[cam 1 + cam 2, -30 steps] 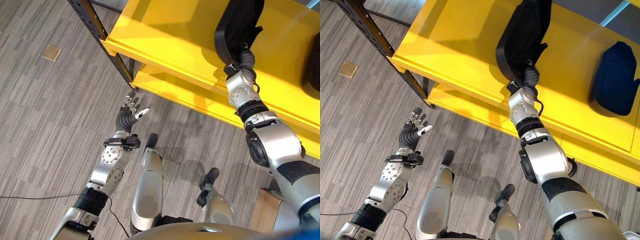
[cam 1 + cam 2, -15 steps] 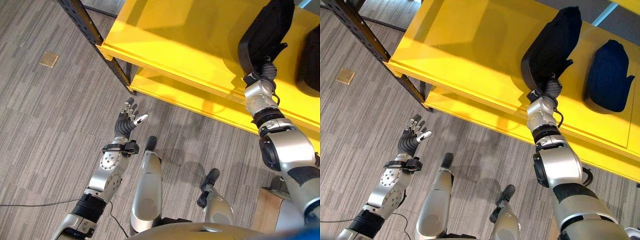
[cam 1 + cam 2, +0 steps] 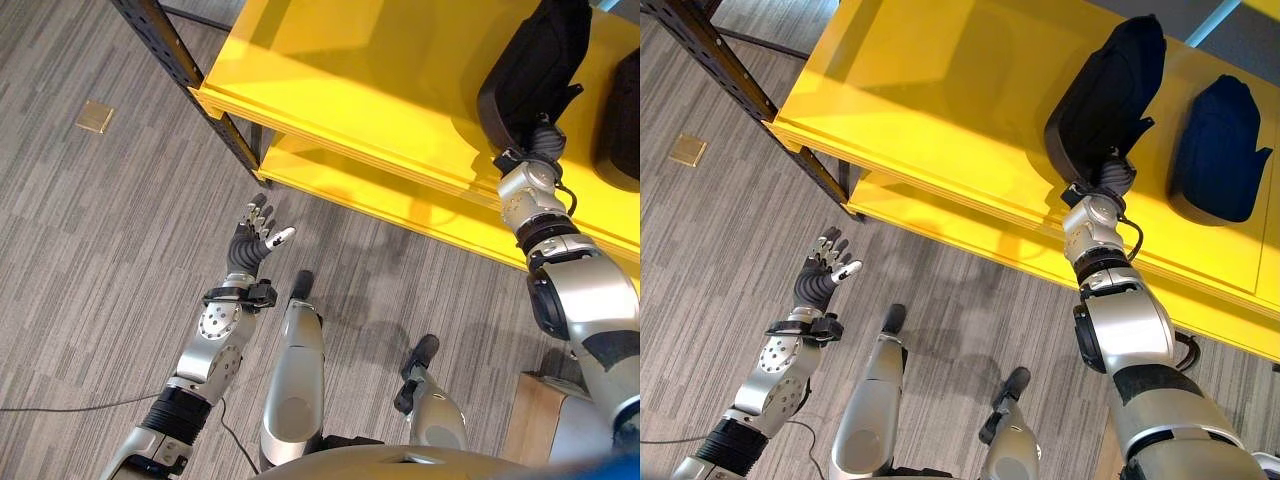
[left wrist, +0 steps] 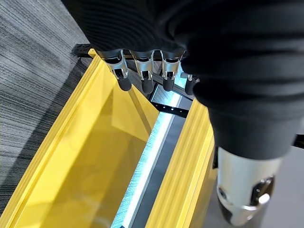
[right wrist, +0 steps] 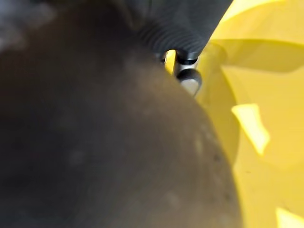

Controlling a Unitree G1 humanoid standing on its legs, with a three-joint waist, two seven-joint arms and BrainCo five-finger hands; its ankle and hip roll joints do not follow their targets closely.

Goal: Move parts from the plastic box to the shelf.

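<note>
A black moulded part (image 3: 1105,95) stands tilted on the yellow shelf top (image 3: 940,90). My right hand (image 3: 1112,176) reaches up under its near end and is shut on it. In the right wrist view the part's dark body (image 5: 95,142) sits close in front, with one fingertip (image 5: 188,84) showing past it. A second, dark blue part (image 3: 1223,150) lies on the shelf just to its right. My left hand (image 3: 250,240) hangs open over the floor to the left of the shelf, fingers (image 4: 145,78) straight, holding nothing.
A black perforated upright (image 3: 190,75) carries the shelf's left corner. A lower yellow shelf (image 3: 340,175) lies beneath the top one. A brass plate (image 3: 95,116) is set in the grey floor. A wooden box corner (image 3: 535,420) shows at lower right.
My right hand has carried the black part to the right along the shelf, closer to the dark blue part. The view shifted slightly. My left hand stays open.
</note>
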